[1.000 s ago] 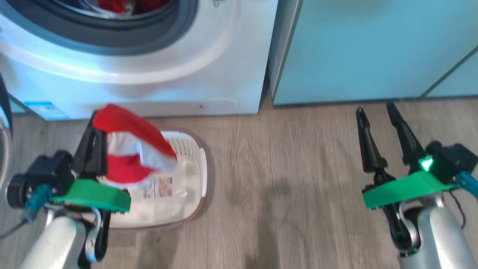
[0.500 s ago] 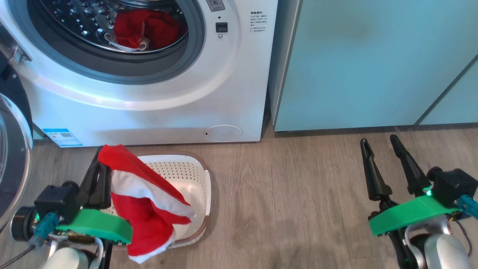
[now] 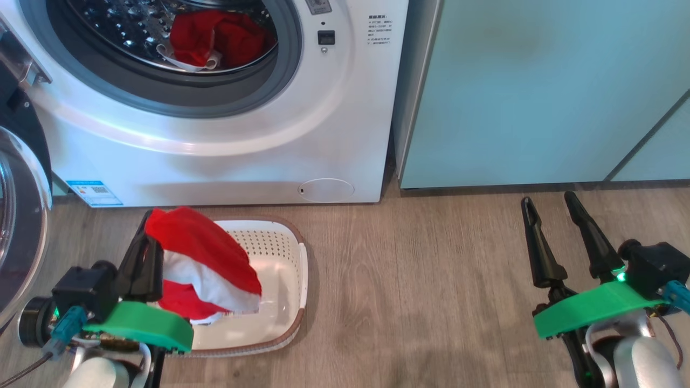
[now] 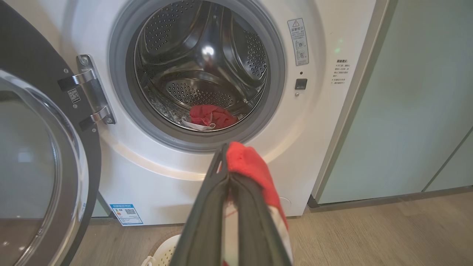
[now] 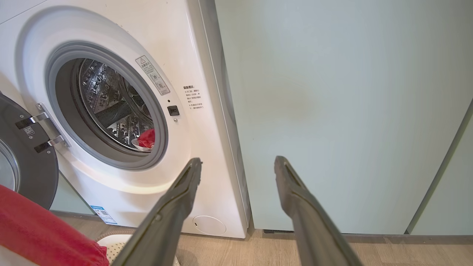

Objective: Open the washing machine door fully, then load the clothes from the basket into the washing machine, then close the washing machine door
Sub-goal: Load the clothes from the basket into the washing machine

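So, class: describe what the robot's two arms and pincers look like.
The left pincer and right pincer each have two long, tapering black fingers. Behind each sits a bright green plate, a black boxy module with a teal plug, and a pale silver forearm. A green light glows at the right one's base.

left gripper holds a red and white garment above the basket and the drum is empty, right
No, the drum isn't empty: the left wrist view shows a red bundle in it. The left gripper holds a red and white garment above the basket.
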